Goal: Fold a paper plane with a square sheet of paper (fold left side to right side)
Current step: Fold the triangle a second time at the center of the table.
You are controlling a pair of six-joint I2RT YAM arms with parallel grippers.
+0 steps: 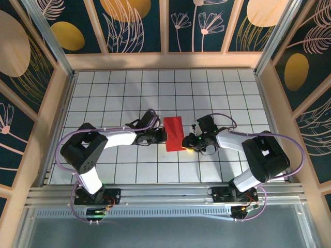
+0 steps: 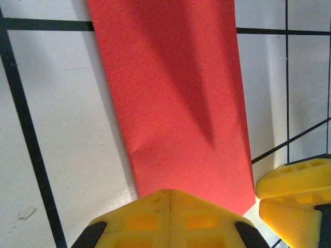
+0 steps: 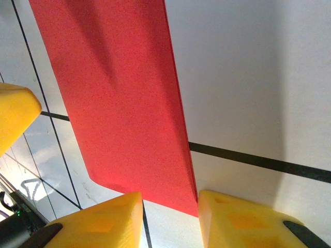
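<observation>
Fingers (image 2: 137,219) of the left gripper (image 2: 165,194) are pressing together, tips at the left long side of the square sheet of paper (image 1: 174,133), which is lying folded into a narrow red strip on the tiled table (image 1: 124,88) between the arms. The right gripper (image 3: 170,199) is standing with fingers apart, astride a corner. Thin, light and limp, the sheet is probably best taken by an edge.
</observation>
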